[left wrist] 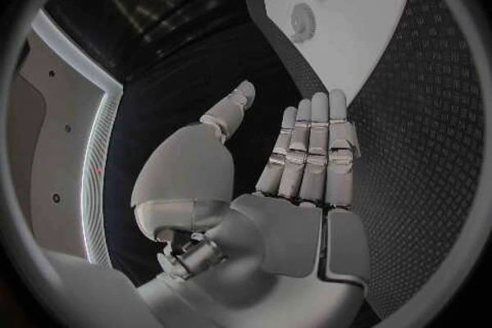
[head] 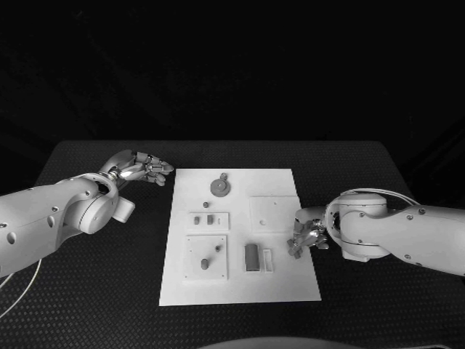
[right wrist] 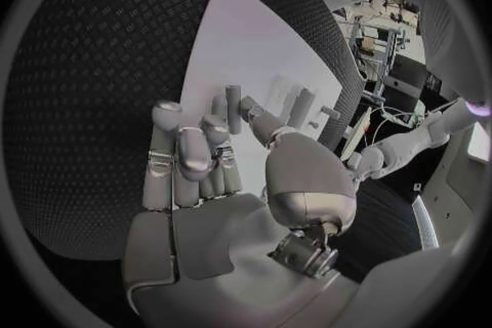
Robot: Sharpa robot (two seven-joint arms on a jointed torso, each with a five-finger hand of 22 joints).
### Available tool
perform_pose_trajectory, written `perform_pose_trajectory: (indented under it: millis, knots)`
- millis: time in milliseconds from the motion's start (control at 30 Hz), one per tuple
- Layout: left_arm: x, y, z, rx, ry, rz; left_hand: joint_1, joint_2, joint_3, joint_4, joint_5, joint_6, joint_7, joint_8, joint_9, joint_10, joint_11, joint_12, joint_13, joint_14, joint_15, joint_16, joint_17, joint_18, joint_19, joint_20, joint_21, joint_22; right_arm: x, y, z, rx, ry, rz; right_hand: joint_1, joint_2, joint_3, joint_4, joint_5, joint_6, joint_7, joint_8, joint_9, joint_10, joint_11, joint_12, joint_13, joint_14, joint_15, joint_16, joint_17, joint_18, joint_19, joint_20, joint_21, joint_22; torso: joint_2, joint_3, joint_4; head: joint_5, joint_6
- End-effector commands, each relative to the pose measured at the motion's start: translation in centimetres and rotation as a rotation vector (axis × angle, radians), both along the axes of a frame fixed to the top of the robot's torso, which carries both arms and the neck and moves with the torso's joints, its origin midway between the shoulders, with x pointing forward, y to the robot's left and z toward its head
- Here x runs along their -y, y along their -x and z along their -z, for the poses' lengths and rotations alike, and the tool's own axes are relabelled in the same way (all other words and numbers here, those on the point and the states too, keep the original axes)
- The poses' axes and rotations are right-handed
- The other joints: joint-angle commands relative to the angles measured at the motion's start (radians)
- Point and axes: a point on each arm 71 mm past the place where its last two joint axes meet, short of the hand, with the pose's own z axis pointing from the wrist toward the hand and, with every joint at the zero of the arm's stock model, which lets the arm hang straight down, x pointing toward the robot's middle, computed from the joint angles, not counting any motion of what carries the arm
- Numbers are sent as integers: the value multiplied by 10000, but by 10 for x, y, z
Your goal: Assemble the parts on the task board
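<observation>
Task board [head: 280, 280]: white plate, middle of the black table [head: 86, 305]; I use it as my landmark for everything.
Parts: small pieces lie on the board. Round disc part [head: 221, 187] sits near the board's far end, two small pieces [head: 203, 219] on a square plate mid-board toward its left edge, upright block [head: 253, 257] near the board's near end toward the right.
Left hand [head: 144, 169]: I see it just off the board's far left corner, over bare table. Wrist view shows the fingers [left wrist: 318, 148] straight and apart, nothing in them.
Right hand [head: 308, 236]: at the board's right edge, about level with the block. Fingers [right wrist: 189, 164] half curled, thumb facing them. I see a small grey piece held, though contact with the board I can't tell.
Risk 1: right hand is low at the board edge; I judge a sideways reach could shove the whole board and shift every part.
Risk 2: block stands upright and close to that hand; a curled finger brushing it could tip it.
Risk 3: small pieces look fiddly; a loose pinch may drop one off the board.
</observation>
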Motion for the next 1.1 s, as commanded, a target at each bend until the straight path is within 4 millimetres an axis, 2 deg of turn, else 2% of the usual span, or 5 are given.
perform_pose_trajectory:
  millis: [33,367,733,1100]
  knots:
    - [2,0,-1,31,101,105,-67,-35,-26,3,-46,-29,-47,36,-13,4,-14,11,-12,87,1,-34,15,187,-76,25,-29,-15,-3,3,-2,-341,-934,834,220,244,-68,-15,31,-113,202,36,53,130,-23,76,16,20,-72,67,16,180,7,14,64,211,1,-6,0,-14,-10]
    - [2,0,-1,26,97,96,-67,-37,-26,2,-46,-28,-48,39,-14,5,-14,11,-13,89,1,-41,23,187,-75,25,-29,-15,-8,8,-5,-909,-2061,1729,167,273,-124,-9,31,-86,192,48,54,152,-33,82,14,25,-83,79,27,180,17,16,74,205,0,-8,1,-19,-33]
    - [2,1,-1,28,103,102,-66,-42,-27,1,-46,-28,-48,41,-16,5,-14,11,-13,90,1,-47,31,187,-76,25,-29,-15,-19,9,-3,-1369,-2419,1833,132,286,-148,-8,31,-96,194,39,48,128,-33,40,-11,0,-85,66,-23,180,11,17,70,200,-1,-20,-2,-43,-43]
    - [2,1,-1,49,98,78,-66,-44,-26,1,-46,-27,-48,43,-17,6,-14,11,-14,92,1,-54,40,187,-76,25,-29,-15,-29,15,9,-1738,-2440,1691,112,297,-160,-8,31,-102,195,34,43,121,-32,28,-17,-11,-84,58,-42,180,4,19,66,196,2,-2,9,-23,-78]
